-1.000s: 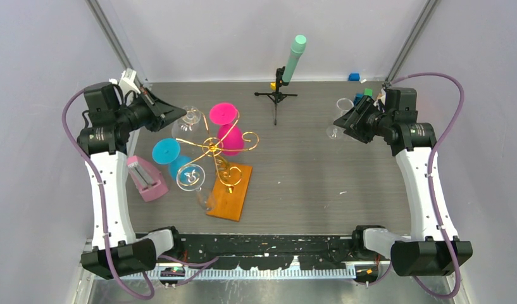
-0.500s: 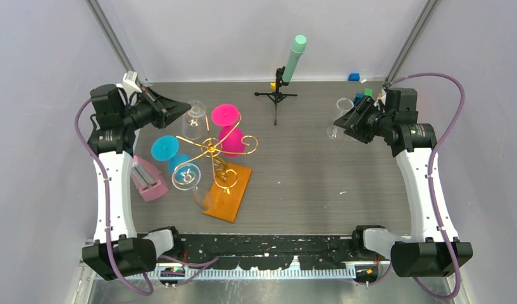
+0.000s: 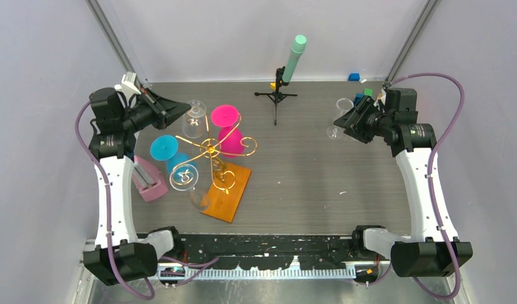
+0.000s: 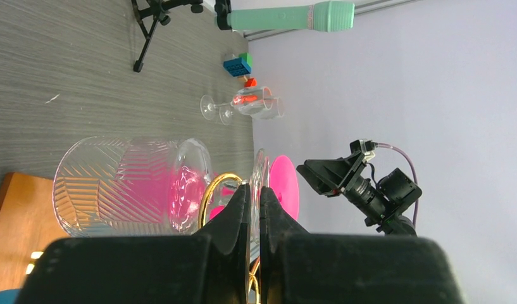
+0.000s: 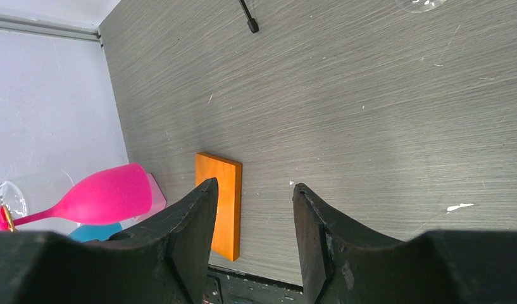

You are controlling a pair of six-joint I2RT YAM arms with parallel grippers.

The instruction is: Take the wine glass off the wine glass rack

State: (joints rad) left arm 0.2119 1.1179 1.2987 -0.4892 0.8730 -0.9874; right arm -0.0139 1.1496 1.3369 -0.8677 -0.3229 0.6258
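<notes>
Left arm: I find the left gripper clamped on the foot of the clear wine glass. In the left wrist view the thin glass disc stands edge-on in the narrow gap between the two fingers. The glass hangs bowl down and foot up at the far-left side of the wine glass rack. A gold wire curl of the rack shows at its stem, just beside the fingers. I cannot tell whether the curl bears the glass.

Rack: it stands on its orange base on the grey table. A pink glass hangs on the rack's far side, a blue glass on its left, and a second clear glass on its near-left.

Right arm: the right gripper is well apart from the rack, to its right. Its fingers are partly open with nothing between them, above bare table.

Other items: a black tripod stands beyond the rack to its far right. A pink block lies just left of the rack.
</notes>
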